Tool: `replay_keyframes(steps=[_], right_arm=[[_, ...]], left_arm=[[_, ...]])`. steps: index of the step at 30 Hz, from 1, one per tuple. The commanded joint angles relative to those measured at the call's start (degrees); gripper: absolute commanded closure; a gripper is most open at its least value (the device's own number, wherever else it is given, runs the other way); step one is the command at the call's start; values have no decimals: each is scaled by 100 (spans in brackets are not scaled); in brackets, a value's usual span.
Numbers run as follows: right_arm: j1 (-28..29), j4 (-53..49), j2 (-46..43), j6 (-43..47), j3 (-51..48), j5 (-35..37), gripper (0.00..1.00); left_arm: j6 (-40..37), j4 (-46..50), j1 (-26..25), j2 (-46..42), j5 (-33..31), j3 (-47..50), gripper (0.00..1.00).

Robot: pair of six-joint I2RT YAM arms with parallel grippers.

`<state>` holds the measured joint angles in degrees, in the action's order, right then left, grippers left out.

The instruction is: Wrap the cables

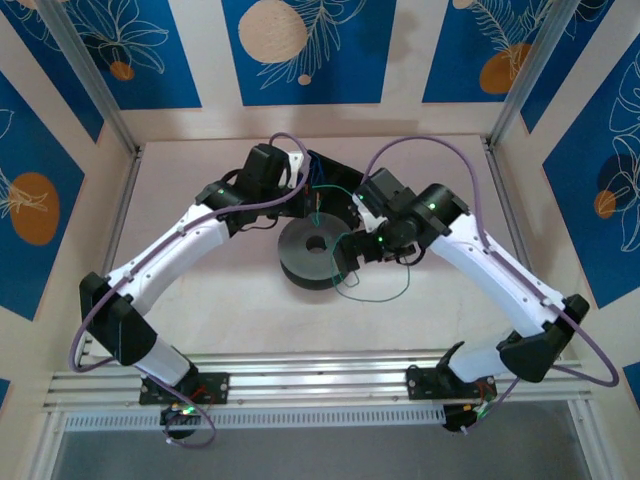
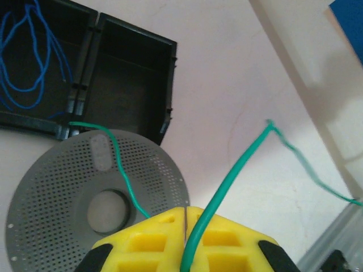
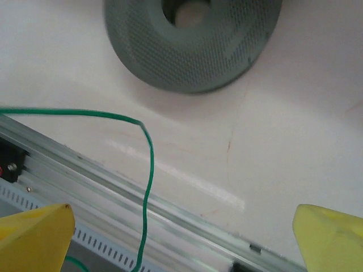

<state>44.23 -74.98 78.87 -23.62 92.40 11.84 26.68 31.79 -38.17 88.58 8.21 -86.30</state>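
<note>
A thin green cable (image 2: 238,170) runs up and to the right from between my left gripper's yellow fingers (image 2: 142,243). My left gripper (image 2: 186,218) is shut on this cable, just above a grey perforated spool (image 2: 57,181). Another stretch of the cable crosses the spool's face toward the black tray (image 2: 130,73). Blue cables (image 2: 28,56) lie coiled in the tray's left compartment. From above, the green cable (image 1: 375,295) loops on the table in front of the spool (image 1: 318,255). My right gripper (image 3: 184,221) hangs wide open over that slack green cable (image 3: 148,164), holding nothing.
An aluminium rail (image 3: 142,204) runs along the table's near edge under the right gripper. The black tray (image 1: 335,175) stands behind the spool, between the two wrists. Walls and frame posts (image 1: 100,90) enclose the table on three sides.
</note>
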Motion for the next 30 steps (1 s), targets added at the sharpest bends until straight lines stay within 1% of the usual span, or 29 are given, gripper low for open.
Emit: replay_keyframes(steps=[1, 3, 5, 6, 8, 10, 11, 13, 15, 17, 19, 21, 23, 24, 26, 27, 29, 30], right_arm=[[286, -136, -242, 249, 125, 459, 1], [297, 239, -595, 453, -264, 367, 1], [312, 338, -797, 593, -564, 390, 0], [348, 351, -878, 635, -642, 430, 1], [508, 797, -1238, 886, -1050, 277, 2], [754, 1467, -1728, 1368, -1747, -99, 1], [852, 1430, -1723, 1416, -1863, 91, 1], [767, 308, -978, 1102, -1386, 752, 1], [722, -563, -308, 758, -1040, 1236, 1], [808, -759, -128, 592, -966, 1366, 1], [925, -390, -251, 680, -1032, 1027, 1], [950, -124, -349, 629, -1013, 1005, 1], [799, 141, -535, 493, -913, 930, 0], [704, 261, -669, 371, -802, 837, 2], [467, 594, -967, 171, -659, 536, 8], [290, 810, -1180, 49, -640, 276, 12], [-219, 1318, -1569, -231, -711, -504, 22], [-568, 1621, -1774, -469, -800, -1014, 30]], left_arm=[[-481, -331, 23, -194, -546, 130, 100], [-682, -352, 99, -230, -825, 163, 100], [-785, -503, 240, -304, -950, 265, 100], [-787, -550, 339, -348, -952, 293, 100], [-854, -760, 500, -445, -860, 370, 100], [-993, -1029, 575, -544, -683, 456, 100], [-1085, -1113, 591, -560, -605, 461, 100], [-1274, -998, 591, -571, -679, 305, 100], [-1423, -975, 589, -670, -885, 213, 100], [-1584, -1090, 596, -827, -1119, 201, 100], [-1721, -1249, 598, -979, -1356, 202, 100], [-1736, -1372, 607, -1067, -1347, 192, 100], [-1632, -1022, 621, -998, -1242, -107, 100], [-1538, -815, 618, -966, -1138, -276, 100], [-1287, -743, 614, -1080, -942, -285, 100], [-1120, -824, 610, -1222, -878, -153, 100], [-798, -970, 617, -1481, -817, 113, 100], [-661, -982, 618, -1584, -820, 209, 100]])
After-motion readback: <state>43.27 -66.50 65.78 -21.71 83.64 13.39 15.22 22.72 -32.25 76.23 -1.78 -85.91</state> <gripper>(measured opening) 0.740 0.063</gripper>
